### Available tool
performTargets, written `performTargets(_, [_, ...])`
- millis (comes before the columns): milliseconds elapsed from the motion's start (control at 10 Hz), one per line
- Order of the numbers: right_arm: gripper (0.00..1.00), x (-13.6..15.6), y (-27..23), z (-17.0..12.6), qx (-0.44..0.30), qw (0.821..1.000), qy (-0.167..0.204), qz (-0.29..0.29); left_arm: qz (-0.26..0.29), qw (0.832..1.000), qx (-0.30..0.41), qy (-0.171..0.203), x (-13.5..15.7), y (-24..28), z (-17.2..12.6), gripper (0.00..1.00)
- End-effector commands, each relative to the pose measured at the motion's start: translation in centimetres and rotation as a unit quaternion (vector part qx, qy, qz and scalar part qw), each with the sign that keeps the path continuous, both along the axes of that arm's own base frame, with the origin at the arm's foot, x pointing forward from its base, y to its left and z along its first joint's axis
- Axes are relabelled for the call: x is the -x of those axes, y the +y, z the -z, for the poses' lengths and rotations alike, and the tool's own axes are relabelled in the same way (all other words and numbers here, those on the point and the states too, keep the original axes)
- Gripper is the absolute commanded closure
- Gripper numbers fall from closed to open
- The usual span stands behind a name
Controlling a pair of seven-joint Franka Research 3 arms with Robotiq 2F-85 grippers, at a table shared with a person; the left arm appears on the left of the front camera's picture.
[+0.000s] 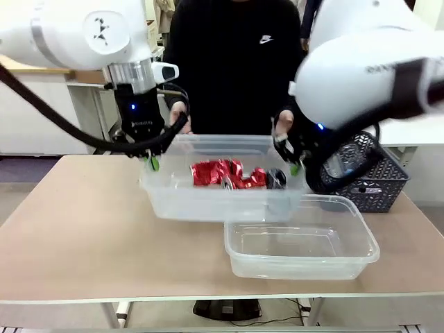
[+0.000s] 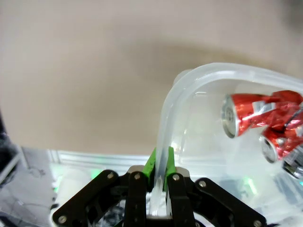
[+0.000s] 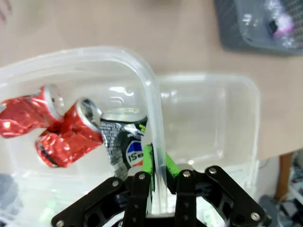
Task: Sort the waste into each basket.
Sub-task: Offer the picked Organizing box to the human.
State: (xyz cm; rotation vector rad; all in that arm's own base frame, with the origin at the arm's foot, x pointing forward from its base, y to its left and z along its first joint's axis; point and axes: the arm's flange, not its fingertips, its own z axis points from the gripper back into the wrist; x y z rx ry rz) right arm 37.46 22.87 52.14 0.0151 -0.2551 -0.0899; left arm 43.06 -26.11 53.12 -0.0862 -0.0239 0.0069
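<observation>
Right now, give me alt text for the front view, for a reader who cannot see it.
Two robot arms hold a clear tub of crushed red cans above a table, the left claw and right claw each pinching an end rim. An empty tub sits in front, a dark basket at right, and a person stands behind.

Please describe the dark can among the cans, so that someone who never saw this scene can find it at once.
Look at the clear tub that both grippers hold up by its rim above the table. Crushed red cans lie inside. The dark can is at their right end, the only black one.
</observation>
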Motion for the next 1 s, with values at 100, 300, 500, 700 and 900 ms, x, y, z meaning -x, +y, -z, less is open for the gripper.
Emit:
performTargets(100, [0.94,-8.7,4.0,-3.5,0.02,0.999,-0.013,0.025,-0.033,0.999,-0.02,0.009,-8.6,-1.8,-1.9,0.94])
performTargets(300, [0.94,-11.0,4.8,-3.0,0.006,1.0,-0.004,0.019,-0.058,0.998,-0.024,0.022,-11.4,-2.4,-0.8,0.94])
performTargets(500, [0.94,-11.0,5.4,-0.4,0.038,0.999,0.038,0.008,-0.032,0.999,-0.026,0.011,-10.8,0.3,0.0,0.94])
performTargets(700, [0.94,-11.7,2.4,-1.3,0.022,1.0,0.006,0.015,-0.032,0.999,-0.026,0.011,-10.8,0.3,0.0,0.94])
performTargets(900, [0.94,-11.7,2.4,-1.3,0.022,1.0,0.006,0.015,-0.032,0.999,-0.026,0.011,-10.8,0.3,0.0,0.94])
